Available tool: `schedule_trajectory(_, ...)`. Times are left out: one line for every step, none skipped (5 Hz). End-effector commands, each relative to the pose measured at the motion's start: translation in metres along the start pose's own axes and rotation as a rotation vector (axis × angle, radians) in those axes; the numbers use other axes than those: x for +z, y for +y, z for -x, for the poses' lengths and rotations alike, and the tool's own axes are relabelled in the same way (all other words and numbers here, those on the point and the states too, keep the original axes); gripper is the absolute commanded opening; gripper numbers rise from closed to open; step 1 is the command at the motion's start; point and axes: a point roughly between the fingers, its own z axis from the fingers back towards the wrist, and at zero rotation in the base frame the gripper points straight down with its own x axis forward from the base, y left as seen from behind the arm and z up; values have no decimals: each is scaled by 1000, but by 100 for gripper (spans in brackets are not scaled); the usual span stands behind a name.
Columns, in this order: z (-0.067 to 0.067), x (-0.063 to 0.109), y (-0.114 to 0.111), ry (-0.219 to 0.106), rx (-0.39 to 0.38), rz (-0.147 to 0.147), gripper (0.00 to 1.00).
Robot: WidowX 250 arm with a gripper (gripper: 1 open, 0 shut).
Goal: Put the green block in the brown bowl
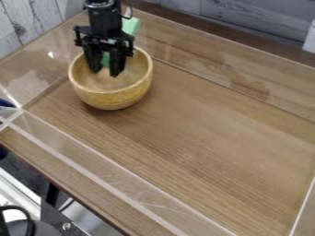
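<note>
Brown wooden bowl (110,95) on the wood table (204,138), upper left of the frame. My black gripper (106,61) is over it from the top, fingertips down at the bowl's opening. Green block (106,63) shows between the fingers, at the far part of the opening, mostly hidden; can't tell if the gripper is clamped on it or apart. The block's pale green upper end shows above the bowl, just right of the arm, partly covered. Dark cable (17,214) at lower left.

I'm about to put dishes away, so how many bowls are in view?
1: the brown bowl, on the table beneath the gripper.
</note>
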Motion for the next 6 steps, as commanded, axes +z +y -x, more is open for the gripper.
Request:
schedule_trajectory(-7,13,3,-44,3,-16,0)
schedule_trajectory(-7,18,1,-47,1,-13,100)
schedule_trajectory(-7,29,-2,-64,-5,-4,100)
schedule_trajectory(-7,40,-6,-81,-11,2,100)
schedule_trajectory(-7,65,-14,-131,-26,12,100)
schedule_trajectory(-6,99,-25,-199,-45,20,100)
